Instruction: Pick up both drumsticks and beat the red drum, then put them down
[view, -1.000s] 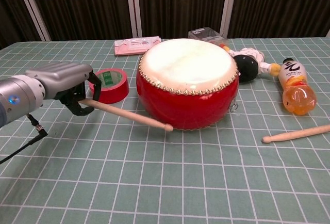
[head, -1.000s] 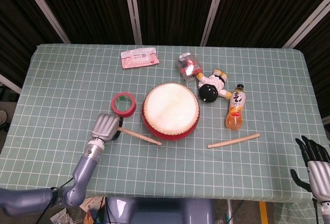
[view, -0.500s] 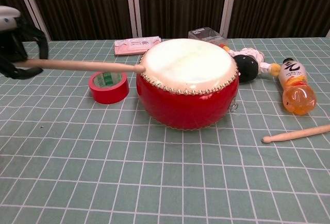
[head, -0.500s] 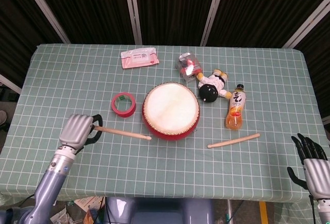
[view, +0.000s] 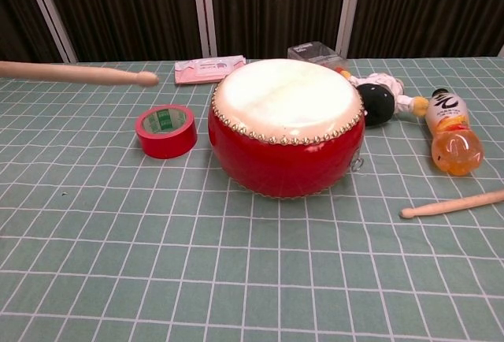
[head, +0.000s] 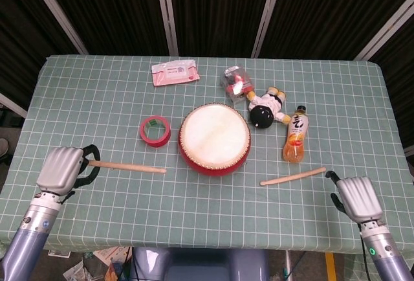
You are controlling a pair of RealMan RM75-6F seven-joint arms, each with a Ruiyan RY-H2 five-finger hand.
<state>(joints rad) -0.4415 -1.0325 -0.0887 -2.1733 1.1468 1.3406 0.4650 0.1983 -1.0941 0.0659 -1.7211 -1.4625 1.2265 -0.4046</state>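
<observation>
At the table's near left corner, left hand (head: 61,169) is closed around the butt of a drumstick (head: 126,166), fingers curled over it. Stick points right toward the drum, tip short of it, roughly level; in the chest view it (view: 79,73) shows lifted off the cloth, with the hand itself out of frame.

Right hand (head: 356,197) sits low at the near right edge, back of hand to the head camera, fingers bent inward; whether they are pressed together cannot be told. It holds nothing and is not seen in the chest view.

Second drumstick (head: 293,177) lies flat on the cloth, just left of the right hand and apart from it, thin tip toward the drum, slightly angled.

Red drum (head: 214,139) stands upright mid-table, white skin up, between the two sticks, touching neither.

Tape roll (head: 154,131) lies just left of the drum. Orange bottle (head: 295,134) lies on its side right of the drum, above the second drumstick. Doll (head: 266,109) lies behind the drum to the right, near a clear box (head: 235,81). Wipes pack (head: 175,73) is at the back. Green checked cloth (head: 90,106) covers the table.
</observation>
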